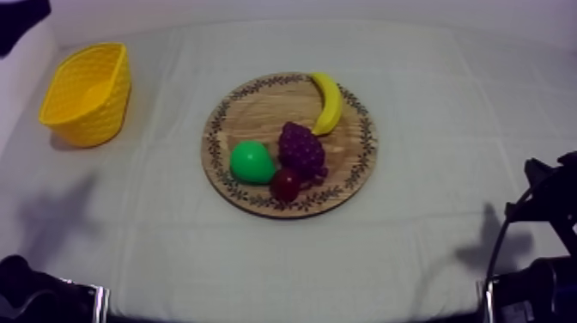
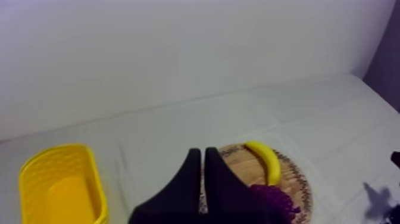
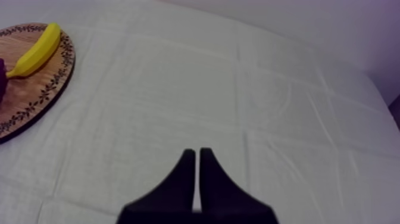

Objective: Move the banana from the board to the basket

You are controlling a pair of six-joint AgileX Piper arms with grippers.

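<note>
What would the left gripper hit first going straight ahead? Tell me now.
Can't tell: the left gripper has its fingers shut, but depth is unclear, so what it would hit first stays open.

The table (image 1: 446, 146) is sitting under a grey-white cloth (image 1: 154, 215) that's showing fold creases running across it, kind of like a grid. A plain pale wall (image 2: 178, 53) is rising right behind the far edge, and a darker purplish surface (image 2: 388, 56) is meeting it at one end. The light is coming in soft and a bit violet, and blurry shadows (image 1: 50, 225) are falling on the cloth near the front corners.
</note>
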